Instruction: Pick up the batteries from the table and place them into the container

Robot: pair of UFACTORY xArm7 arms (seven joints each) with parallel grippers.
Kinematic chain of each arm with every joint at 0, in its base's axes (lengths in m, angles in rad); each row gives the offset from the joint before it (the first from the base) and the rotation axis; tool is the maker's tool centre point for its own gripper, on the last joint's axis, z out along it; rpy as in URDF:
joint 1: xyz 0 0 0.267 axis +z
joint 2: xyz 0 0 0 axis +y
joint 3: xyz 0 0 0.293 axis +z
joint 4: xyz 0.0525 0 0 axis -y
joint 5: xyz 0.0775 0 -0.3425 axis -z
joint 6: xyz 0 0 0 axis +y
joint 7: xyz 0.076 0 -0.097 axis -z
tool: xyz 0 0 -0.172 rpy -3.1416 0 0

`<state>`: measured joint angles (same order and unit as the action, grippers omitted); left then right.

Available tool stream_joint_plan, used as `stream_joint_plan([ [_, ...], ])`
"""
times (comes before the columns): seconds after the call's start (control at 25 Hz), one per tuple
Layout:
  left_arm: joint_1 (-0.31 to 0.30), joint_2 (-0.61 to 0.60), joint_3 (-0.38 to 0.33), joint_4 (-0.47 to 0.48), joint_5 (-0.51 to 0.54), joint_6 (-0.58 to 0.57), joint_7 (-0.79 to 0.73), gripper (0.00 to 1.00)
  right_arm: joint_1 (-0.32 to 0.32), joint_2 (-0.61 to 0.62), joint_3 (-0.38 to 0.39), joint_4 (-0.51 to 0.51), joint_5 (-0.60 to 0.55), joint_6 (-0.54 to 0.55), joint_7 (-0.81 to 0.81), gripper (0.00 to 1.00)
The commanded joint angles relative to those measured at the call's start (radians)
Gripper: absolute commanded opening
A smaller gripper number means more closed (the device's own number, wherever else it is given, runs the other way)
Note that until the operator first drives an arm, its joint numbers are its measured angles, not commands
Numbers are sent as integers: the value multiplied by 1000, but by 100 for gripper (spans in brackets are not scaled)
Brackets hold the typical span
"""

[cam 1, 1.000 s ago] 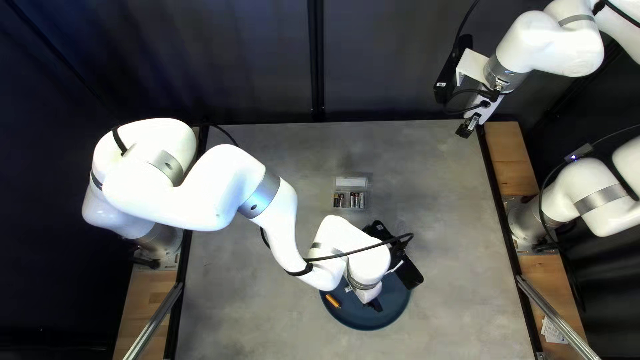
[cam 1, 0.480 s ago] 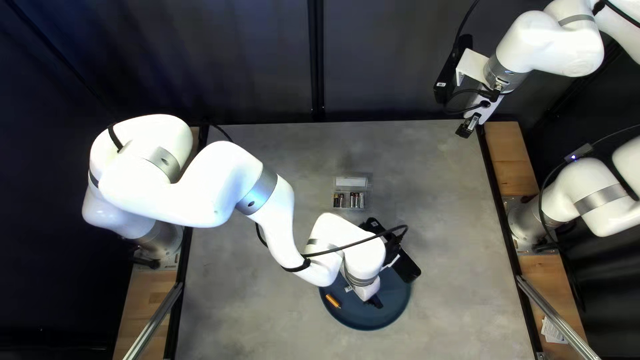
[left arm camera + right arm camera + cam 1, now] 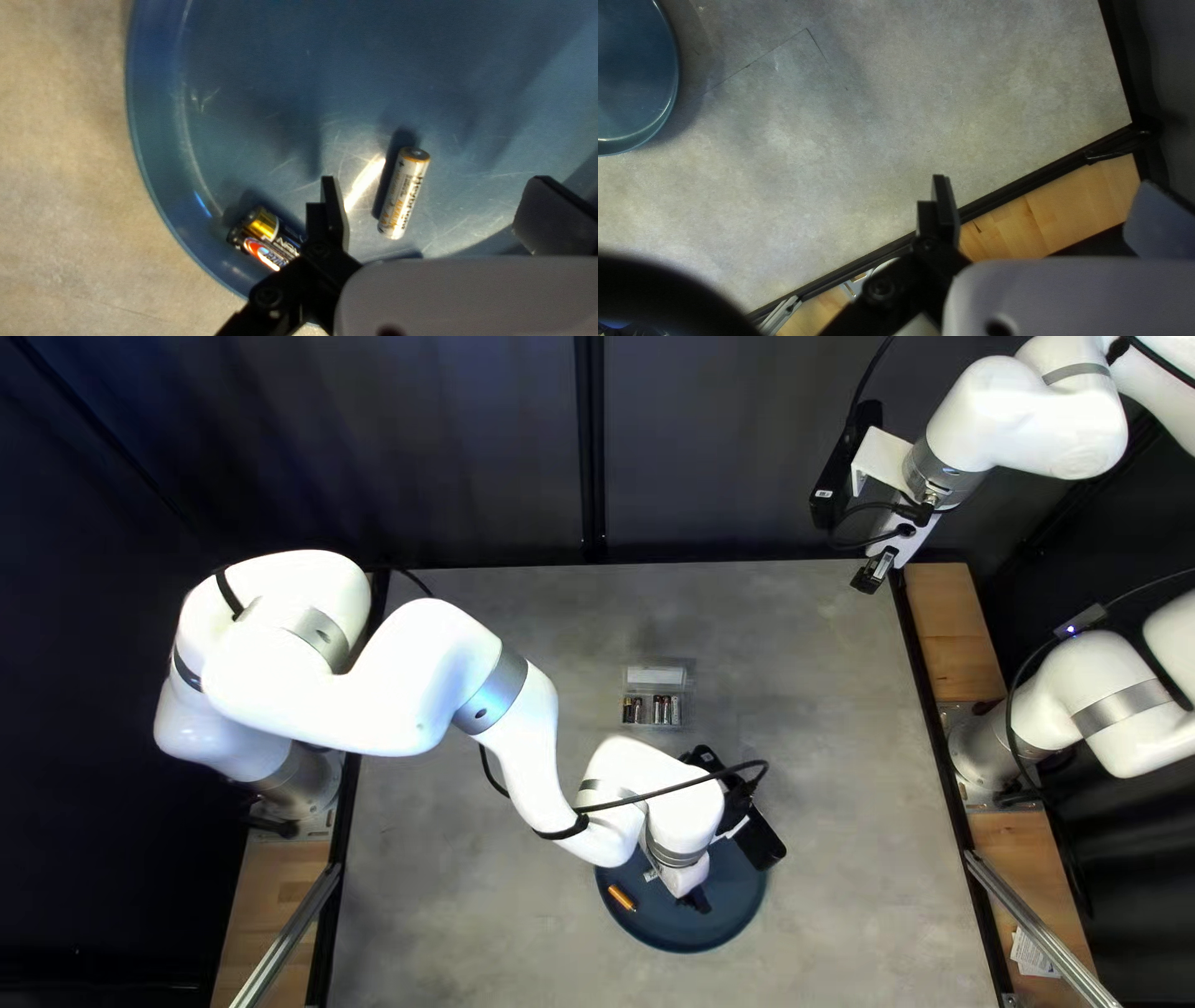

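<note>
Left to right. Top left view: orange battery [image 3: 621,899] is lying at the left side of the blue dish [image 3: 737,911], near its rim. Clear container [image 3: 682,709] is sitting farther up the surface [image 3: 473,909], lid [image 3: 656,675] open, dark-and-silver batteries [image 3: 665,709] already lying inside. Left hand [image 3: 697,901] is hanging over the dish. Right hand [image 3: 864,581] is hovering by the surface's far right corner — well apart from the dish. A printed sheet [image 3: 1035,952] is resting on the wood strip [image 3: 952,635] at the right.

Left wrist view: two dark batteries [image 3: 266,239] are lying side by side, near the dish wall, partly hidden behind one finger; their wraps are showing print. A white battery [image 3: 403,194], also printed, is lying between the fingers, touching neither — left hand is standing wide, holding nothing.

Right wrist view: right hand is standing wide too, fingers [image 3: 947,211] holding nothing; black edge rail [image 3: 1027,183] is running between surface and wood.
</note>
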<state>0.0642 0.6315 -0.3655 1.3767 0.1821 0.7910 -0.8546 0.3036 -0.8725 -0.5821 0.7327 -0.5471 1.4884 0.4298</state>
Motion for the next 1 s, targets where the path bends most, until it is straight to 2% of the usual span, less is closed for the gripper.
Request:
stream_joint_plan([
  [0.04, 1, -1, 0, -10, 5, -8, 6, 68, 0, 0, 0, 0, 0, 0, 0, 100],
  [0.08, -1, -4, 1, -15, 8, -13, 5, 30, 0, 0, 0, 0, 0, 0, 0, 100],
  [0.12, -2, -4, 2, -16, 10, -14, 4, 0, 0, 0, 0, 0, 0, 0, 0, 100],
  [0.6, -44, -86, 26, -93, 65, -54, -74, 0, 0, 0, 0, 0, 0, 0, 0, 100],
  [0.76, -69, -64, 40, -59, 79, -34, -107, 0, 0, 0, 0, 0, 0, 0, 0, 100],
  [0.8, -73, -62, 44, -56, 83, -31, -115, 100, 0, 0, 0, 0, 0, 0, 0, 100],
  [0.92, -102, -48, 62, -34, 103, -22, -160, 100, 0, 0, 0, 0, 0, 0, 0, 100],
  [1.0, -139, -28, 80, 12, 124, 10, -207, 100, 0, 0, 0, 0, 0, 0, 0, 100],
])
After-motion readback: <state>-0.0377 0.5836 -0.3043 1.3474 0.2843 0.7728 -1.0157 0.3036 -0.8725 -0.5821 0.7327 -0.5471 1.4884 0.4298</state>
